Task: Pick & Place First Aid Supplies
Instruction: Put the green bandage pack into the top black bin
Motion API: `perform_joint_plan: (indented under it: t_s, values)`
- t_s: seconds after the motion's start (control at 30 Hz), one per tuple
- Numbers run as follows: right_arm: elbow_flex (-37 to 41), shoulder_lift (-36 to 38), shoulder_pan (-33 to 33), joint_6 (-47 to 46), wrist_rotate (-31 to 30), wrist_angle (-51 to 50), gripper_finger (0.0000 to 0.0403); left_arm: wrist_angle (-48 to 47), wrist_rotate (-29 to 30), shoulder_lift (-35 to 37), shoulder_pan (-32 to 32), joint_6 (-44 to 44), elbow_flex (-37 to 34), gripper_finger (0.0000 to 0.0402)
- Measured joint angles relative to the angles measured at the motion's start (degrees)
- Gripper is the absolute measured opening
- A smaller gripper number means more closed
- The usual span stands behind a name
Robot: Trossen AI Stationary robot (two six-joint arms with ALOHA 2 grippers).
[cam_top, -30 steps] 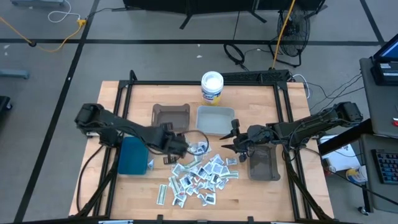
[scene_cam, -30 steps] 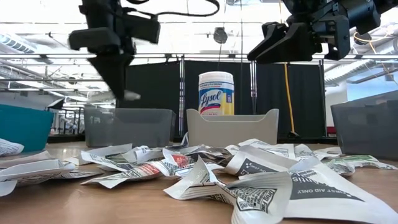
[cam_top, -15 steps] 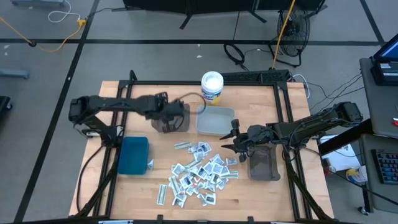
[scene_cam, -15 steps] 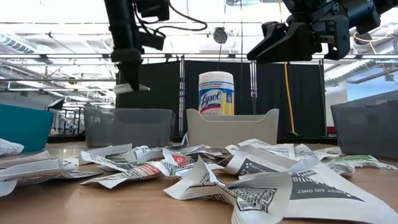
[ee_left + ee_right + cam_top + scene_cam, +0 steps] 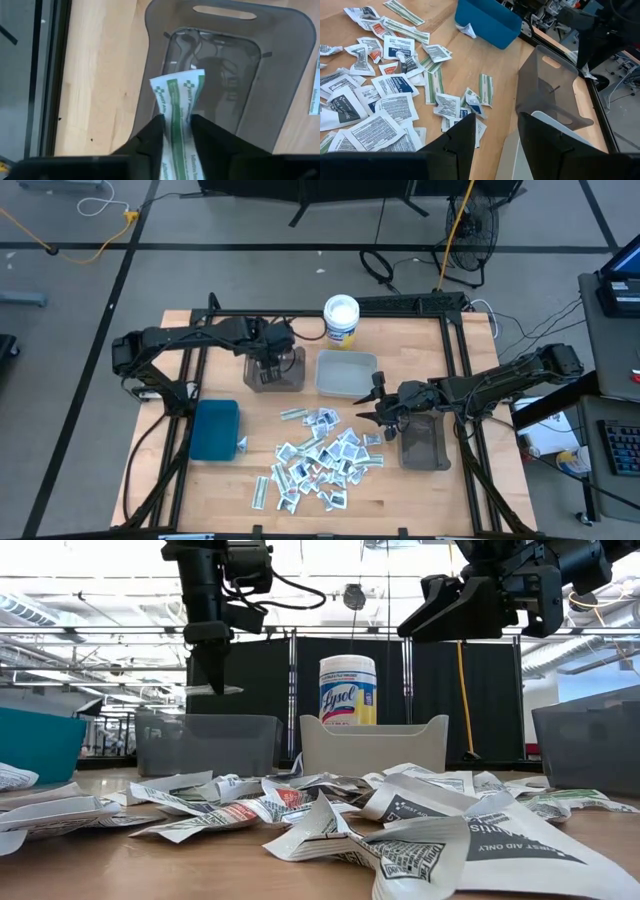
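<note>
The left gripper has swung over the smoky bin, fingers pinching a green strip. Release squarely above the bin — not the rim. Right gripper waits, fingers apart, empty.

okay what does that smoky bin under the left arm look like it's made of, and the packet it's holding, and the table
Smoky bin: likely tinted translucent plastic; the wood shows through its glossy walls.
Packet in the left gripper: apparently thin paper or foil-lined paper, white with green print, bending under its own weight.
Table: pale wood with visible grain, smooth finish, probably butcher block.

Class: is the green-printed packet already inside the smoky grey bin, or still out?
Out: the packet sits between the left pincer fingers above the bin.
</note>
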State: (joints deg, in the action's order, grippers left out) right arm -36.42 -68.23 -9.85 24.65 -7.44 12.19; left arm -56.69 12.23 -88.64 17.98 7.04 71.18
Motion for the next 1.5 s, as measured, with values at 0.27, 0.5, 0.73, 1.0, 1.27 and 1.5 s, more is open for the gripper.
perform_joint_plan:
  t_s: [0.27,0.5,0.73,1.0,1.27,1.5]
  values:
    - [0.0,0.0,-0.02,0.04,0.0,0.66,0.0141,-0.02,0.0,0.0,-0.04,-1.54,-0.02,0.0222]
    - [0.0,0.0,-0.02,0.06,0.0,0.91,0.0141,-1.57,-0.07,0.18,-0.64,-3.78,-0.03,0.0249]
    - [0.0,0.0,-0.02,0.33,0.0,1.7,0.0141,-6.5,0.94,1.39,-8.54,-10.03,-0.11,0.0224]
    - [0.0,0.0,-0.02,3.08,0.46,7.26,0.0141,-8.57,3.28,5.11,-23.22,-18.99,-0.17,0.0187]
    - [0.0,-0.02,-0.03,-1.49,1.69,9.88,0.0141,-2.88,6.06,7.08,-35.47,-29.65,-0.33,0.0175]
    - [0.0,-0.02,-1.91,-1.49,1.67,8.54,0.0141,8.34,13.55,1.24,-37.95,-25.56,-0.33,0.0173]
